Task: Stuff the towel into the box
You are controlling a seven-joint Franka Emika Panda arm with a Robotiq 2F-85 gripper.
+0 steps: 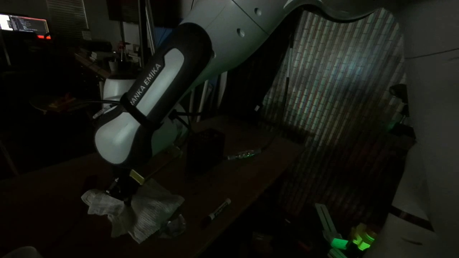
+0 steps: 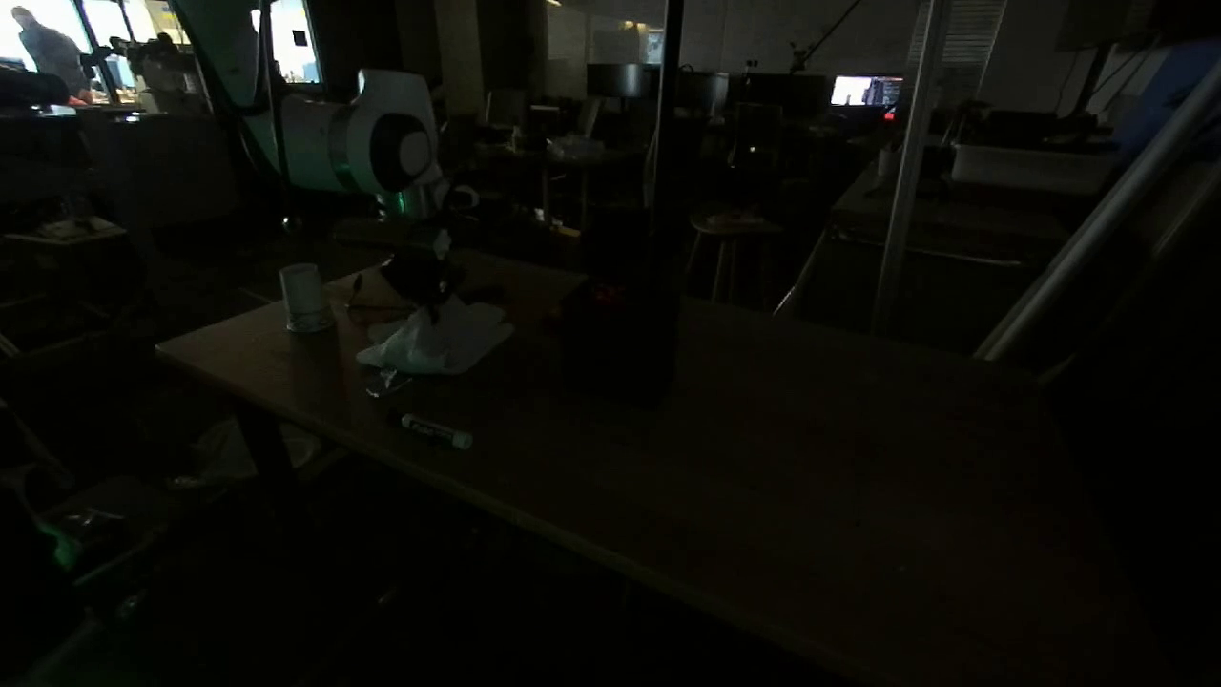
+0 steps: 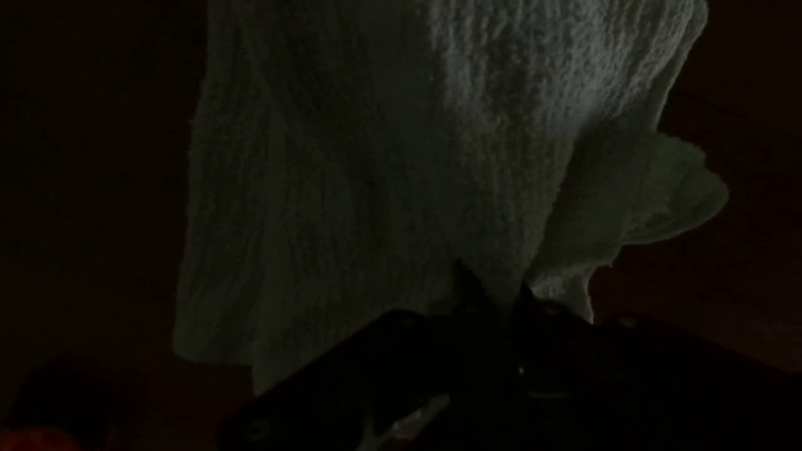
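Near edge of dim wooden tabletop (image 2: 811, 458): marker (image 2: 436, 431). Then white towel (image 1: 154, 211), bunched on surface, pincer (image 3: 493, 280) nearly closed on fold. Dark box (image 2: 620, 339) apart (details lost in gloom). Beyond tabletop: stool (image 2: 733, 230); farther, lit monitor (image 2: 863, 91).

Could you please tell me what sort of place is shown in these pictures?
Probably a robotics lab or a similar workroom, dimly lit: a robot arm reaches over a table, and a lit computer screen shows in the background of both exterior views.
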